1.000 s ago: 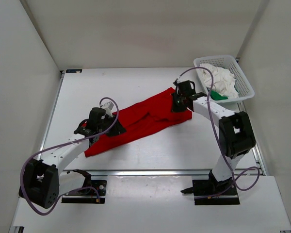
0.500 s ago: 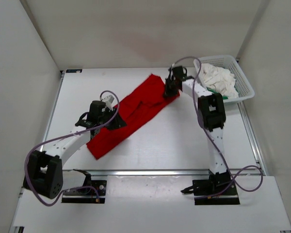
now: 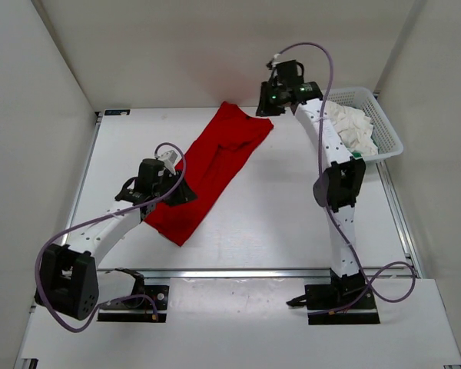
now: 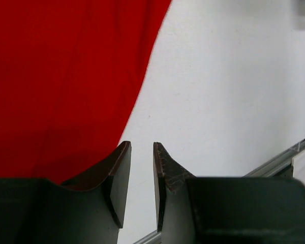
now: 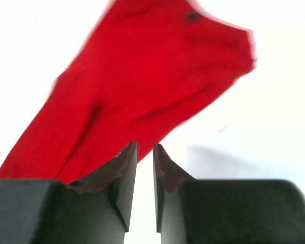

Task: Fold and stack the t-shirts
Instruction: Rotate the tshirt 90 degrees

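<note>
Across the counter (image 3: 292, 215) the red shirt (image 3: 211, 173) lies as one long rumpled strip, its long axis running from far centre to near left. Low at its near end, on the left edge, sits the left gripper (image 4: 141, 147). Its jaws stand a narrow slit apart with only bare counter between them, and the cloth lies just to its left. Raised over the far end, the right gripper (image 5: 144, 148) is likewise slightly parted and holds nothing, with the shirt spread ahead and below. The left arm looks nearer for any regrasp. Count: three shirts, with the white shirt (image 3: 349, 123) and a sliver of green shirt (image 3: 346, 152) heaped in one basket (image 3: 392, 142) at far right, and two grippers.
</note>
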